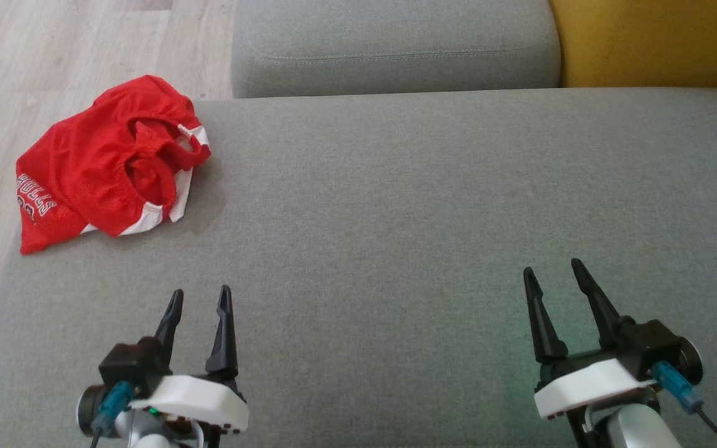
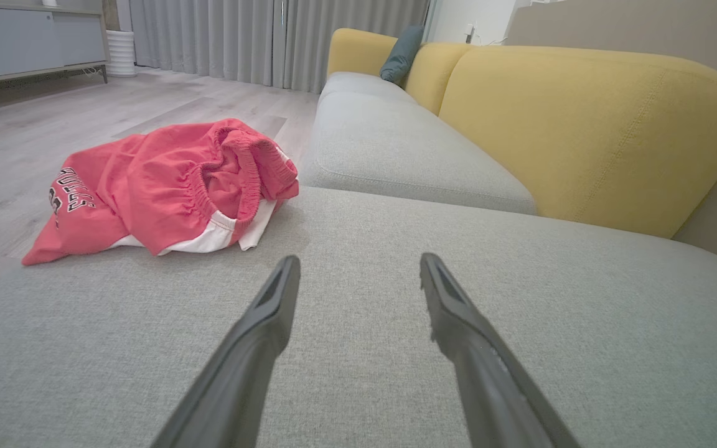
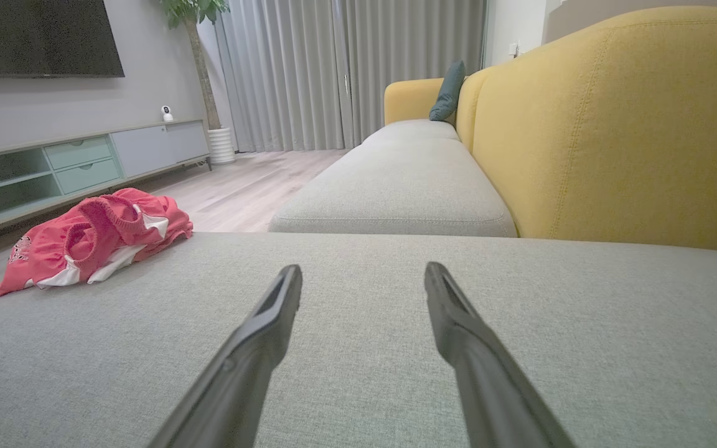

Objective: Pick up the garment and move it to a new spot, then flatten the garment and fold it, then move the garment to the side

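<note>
**Reaching for the bunched garment at the cushion's corner**

Head view: the red garment (image 1: 109, 162) lies crumpled at the far left corner of the grey sofa cushion (image 1: 396, 218), partly spilling past its edge. The left end effector (image 1: 201, 290) and right end effector (image 1: 552, 266) both stand wide open and empty, well apart from it. The left is nearer, so it should probably lead.

Left wrist view: the garment (image 2: 159, 186) sits ahead and to the left. Its gathered waistband (image 2: 240, 168) stands proud, which looks like a good ridge to pinch.

Right wrist view: the garment (image 3: 91, 239) is far off to the left. The bare cushion ahead seems ample room for laying it flat.
</note>
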Available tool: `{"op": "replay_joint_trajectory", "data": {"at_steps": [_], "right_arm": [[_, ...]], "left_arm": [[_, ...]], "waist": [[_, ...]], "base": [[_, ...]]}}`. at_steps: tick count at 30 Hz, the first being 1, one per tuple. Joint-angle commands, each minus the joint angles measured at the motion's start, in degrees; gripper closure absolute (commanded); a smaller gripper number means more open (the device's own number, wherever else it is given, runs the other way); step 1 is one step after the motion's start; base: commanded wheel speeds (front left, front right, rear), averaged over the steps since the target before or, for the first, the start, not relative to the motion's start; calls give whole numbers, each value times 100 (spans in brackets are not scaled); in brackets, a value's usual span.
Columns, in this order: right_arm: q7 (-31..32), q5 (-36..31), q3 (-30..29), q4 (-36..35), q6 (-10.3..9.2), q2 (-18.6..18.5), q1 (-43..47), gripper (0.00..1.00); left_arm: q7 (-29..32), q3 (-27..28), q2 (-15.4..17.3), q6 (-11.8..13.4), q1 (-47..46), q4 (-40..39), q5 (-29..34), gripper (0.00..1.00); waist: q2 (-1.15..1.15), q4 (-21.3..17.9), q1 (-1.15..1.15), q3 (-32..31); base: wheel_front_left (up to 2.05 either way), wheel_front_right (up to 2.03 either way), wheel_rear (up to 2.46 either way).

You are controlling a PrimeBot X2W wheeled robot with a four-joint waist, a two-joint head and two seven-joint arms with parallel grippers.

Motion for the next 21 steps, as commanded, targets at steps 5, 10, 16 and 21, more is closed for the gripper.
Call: {"op": "replay_joint_trajectory", "data": {"at_steps": [5,10,16,21], "right_arm": [[-63,47,93,-182,43,-45,-342,0],[-63,52,89,-186,43,-45,-341,0],[-63,40,65,-210,43,-45,-335,0],[-63,28,45,-288,43,-45,-301,0]], "left_arm": [[-70,165,63,44,-210,-128,-38,0],[-70,159,63,52,-213,-118,-46,0],[-70,141,63,54,-231,-99,-57,0],[-70,108,63,60,-270,-79,-84,0]], "waist": [[0,-4,0,-4],[0,-4,0,-1],[0,41,0,13],[0,293,0,-10]], "base": [[0,0,0],[0,0,0],[0,0,0],[0,0,0]]}}
